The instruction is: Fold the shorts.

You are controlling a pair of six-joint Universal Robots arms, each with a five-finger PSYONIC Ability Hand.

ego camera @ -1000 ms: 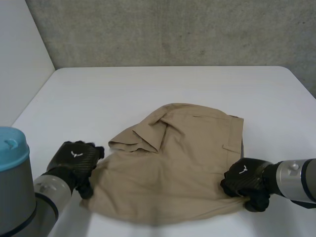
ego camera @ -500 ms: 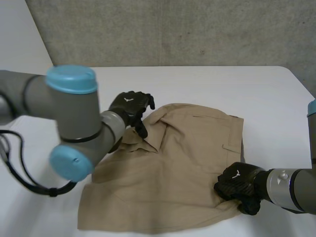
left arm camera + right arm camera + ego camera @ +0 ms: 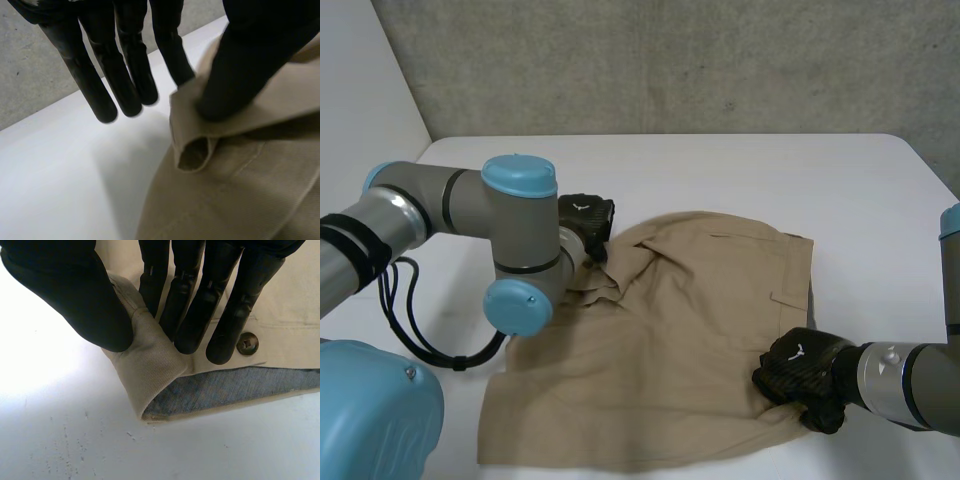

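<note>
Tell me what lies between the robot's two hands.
Tan cloth of the shorts spans the whole stretch from the left hand to the right hand, in the head view.

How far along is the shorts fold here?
Barely begun. Done: the shorts lie mostly flat on the table, one flap turned over loosely. In hand: the left hand pinches that flap's edge; the right hand pinches the corner beside the button. Left: every real fold.

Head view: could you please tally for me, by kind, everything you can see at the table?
shorts: 1
robot hands: 2 (left hand, right hand)
table: 1
Total: 4
</note>
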